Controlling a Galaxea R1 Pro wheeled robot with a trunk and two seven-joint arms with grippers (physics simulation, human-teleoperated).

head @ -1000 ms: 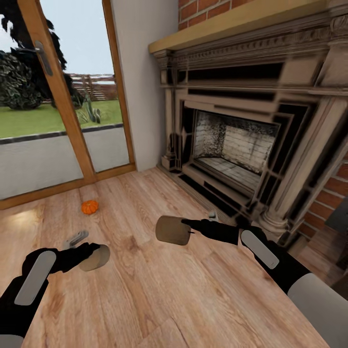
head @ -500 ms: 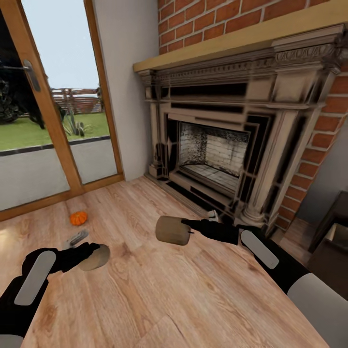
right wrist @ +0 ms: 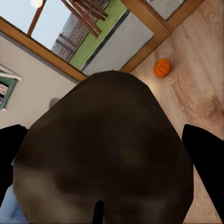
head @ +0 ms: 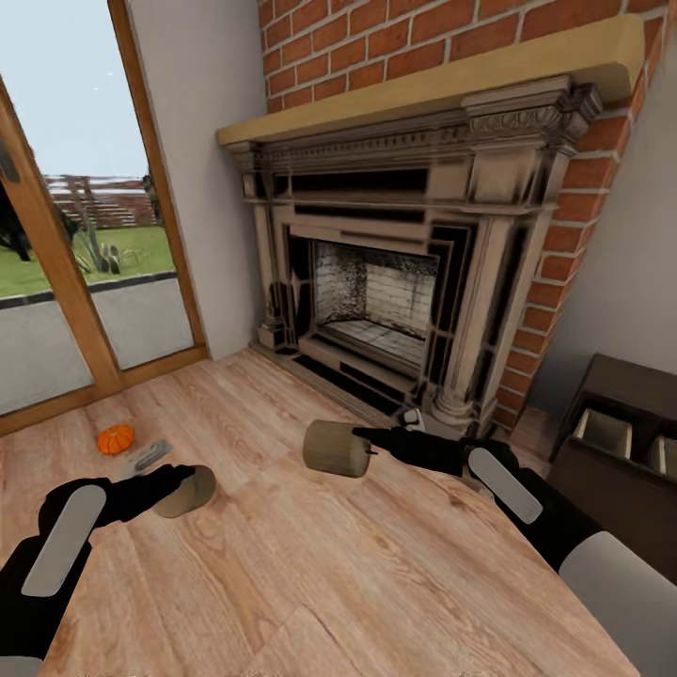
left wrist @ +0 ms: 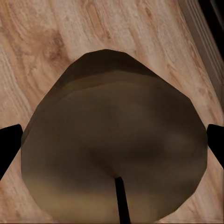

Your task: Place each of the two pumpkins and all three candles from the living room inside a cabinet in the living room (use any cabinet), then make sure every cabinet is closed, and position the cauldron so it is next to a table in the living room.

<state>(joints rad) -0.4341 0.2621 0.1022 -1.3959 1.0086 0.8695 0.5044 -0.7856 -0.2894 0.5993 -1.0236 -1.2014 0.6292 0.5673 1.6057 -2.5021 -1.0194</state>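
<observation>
Tan wax fills both grips: the left tool (head: 184,483) is closed on a squat brown candle (head: 188,490), whose wick end faces the left wrist camera with the black finger (left wrist: 9,149) showing at either side of it, and the right tool (head: 369,442) is closed on a second candle (head: 333,448), held out sideways over the wooden floor (head: 310,564), its wick end towards the fingers. The small grey piece showing just beyond the left tool is part of that gripper. A little farther out sits an orange pumpkin (head: 115,438), on the boards near the glass door (head: 85,282), and it shows again in the right wrist view (right wrist: 162,67). Ahead stands the stone fireplace (head: 395,282) with its brick chimney breast, and at the right edge the dark brown cabinet (head: 611,470) comes into view with pale drawer insides showing, so a drawer looks to be open. Judging by this, the step in hand is carrying two candles to the cabinet, with the pumpkin left on the floor for a later trip. The next move calls for turning the base further towards the cabinet, closing in, and bringing each candle over an open drawer before letting go, one arm at a time so neither knocks the drawer edge.
</observation>
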